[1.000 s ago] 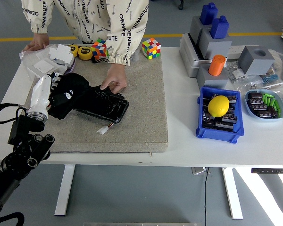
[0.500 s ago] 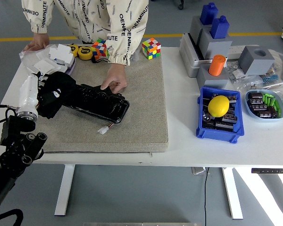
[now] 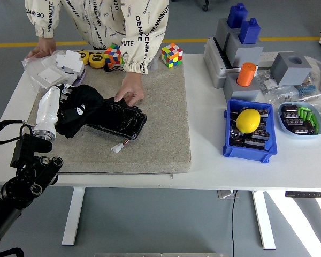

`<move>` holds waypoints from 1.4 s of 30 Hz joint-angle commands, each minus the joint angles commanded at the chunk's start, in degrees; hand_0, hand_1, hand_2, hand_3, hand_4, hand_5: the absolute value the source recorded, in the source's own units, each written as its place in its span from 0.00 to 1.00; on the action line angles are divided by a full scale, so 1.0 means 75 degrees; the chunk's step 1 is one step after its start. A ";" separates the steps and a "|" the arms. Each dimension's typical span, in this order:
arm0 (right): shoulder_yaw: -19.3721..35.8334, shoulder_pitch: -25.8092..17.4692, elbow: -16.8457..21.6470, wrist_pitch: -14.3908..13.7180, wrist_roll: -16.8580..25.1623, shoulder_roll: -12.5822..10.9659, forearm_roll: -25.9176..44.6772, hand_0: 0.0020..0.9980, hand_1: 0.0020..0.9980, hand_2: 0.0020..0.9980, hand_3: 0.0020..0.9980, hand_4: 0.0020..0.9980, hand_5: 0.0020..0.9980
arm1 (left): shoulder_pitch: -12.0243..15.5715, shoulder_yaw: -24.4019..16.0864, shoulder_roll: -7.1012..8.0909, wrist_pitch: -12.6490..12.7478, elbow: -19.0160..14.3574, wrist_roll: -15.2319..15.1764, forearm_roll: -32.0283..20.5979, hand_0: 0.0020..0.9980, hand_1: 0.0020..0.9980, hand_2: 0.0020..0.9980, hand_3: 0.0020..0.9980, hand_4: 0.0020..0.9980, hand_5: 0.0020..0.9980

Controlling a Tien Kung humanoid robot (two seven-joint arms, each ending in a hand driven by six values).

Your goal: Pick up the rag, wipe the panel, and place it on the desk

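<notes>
Head view. The left hand [image 3: 56,110] is being held over the left part of the grey mat [image 3: 160,107], reaching in from the lower left. Its white fingers [image 3: 48,104] are being kept closed on the black rag [image 3: 80,110], which is bunched against the hand's right side. The rag is being pressed on the left end of the black panel [image 3: 120,120]; that end is covered by the cloth. The panel is being kept flat on the mat, stretching away to the right of the hand. A small white connector [image 3: 116,148] on a short wire is lying on the mat, to the right of the hand and nearer the table's front edge, just beside the panel's right end.

The panel's far edge is being steadied by a person's hand [image 3: 129,88], beyond and to the right of the robot hand. The person's other hand [image 3: 41,49] is being rested on plastic bags at the table's far left corner, beyond the robot hand. White boxes [image 3: 64,67] are lying just beyond the rag. Two cubes [image 3: 171,54] are standing at the mat's far edge. Well to the right, a blue bin [image 3: 249,142] is holding a yellow ball [image 3: 247,120]. The right hand is not being shown.
</notes>
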 joint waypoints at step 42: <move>-0.0027 -0.0017 0.0006 -0.0006 0.0009 -0.0003 -0.0010 0.54 0.56 0.49 0.52 0.89 0.35 | 0.0235 0.1831 0.0038 0.0161 -0.1259 0.0010 -0.0613 0.27 0.26 0.30 0.55 0.68 0.00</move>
